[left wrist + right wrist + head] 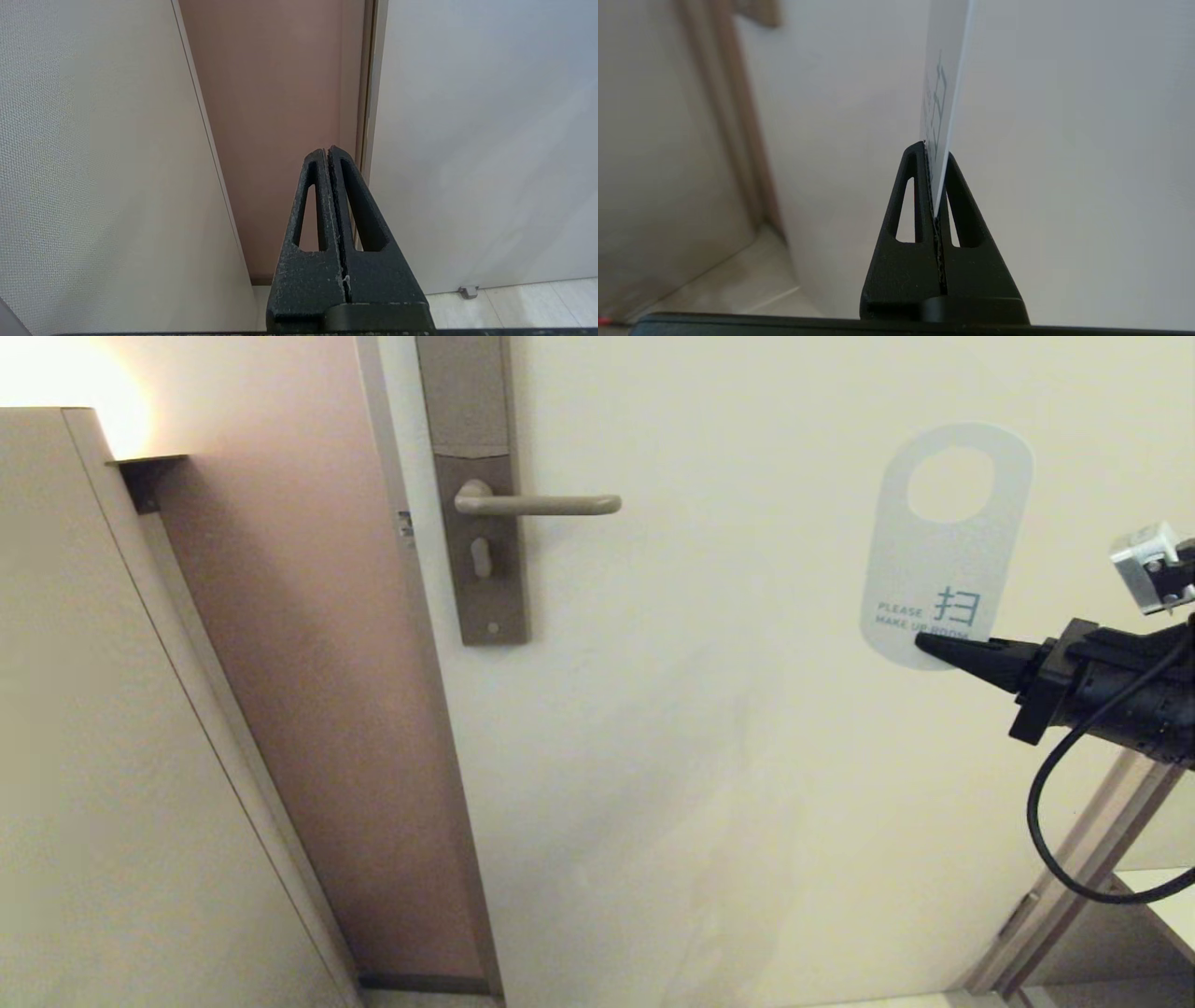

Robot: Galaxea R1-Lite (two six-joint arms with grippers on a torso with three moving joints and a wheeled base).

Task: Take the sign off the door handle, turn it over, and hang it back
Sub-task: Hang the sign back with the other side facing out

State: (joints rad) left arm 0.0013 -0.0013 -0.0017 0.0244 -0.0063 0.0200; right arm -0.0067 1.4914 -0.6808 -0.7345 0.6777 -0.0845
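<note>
The sign (943,569) is off the door handle (541,505) and held upright in the air far to its right, with its white "MAKE UP ROOM" side facing me and its oval hole at the top. My right gripper (924,642) is shut on the sign's lower end. In the right wrist view the sign (943,93) stands edge-on, pinched between the closed fingers of that gripper (934,154). The handle is bare, pointing right from its tall plate (478,495). My left gripper (327,151) is shut and empty, low near the door's handle-side gap; it does not show in the head view.
The cream door (728,756) fills the middle. A pinkish wall strip (317,709) and a beige panel (121,756) stand left of it. A door frame (1074,887) rises at the lower right. A small door stop (468,291) sits on the floor.
</note>
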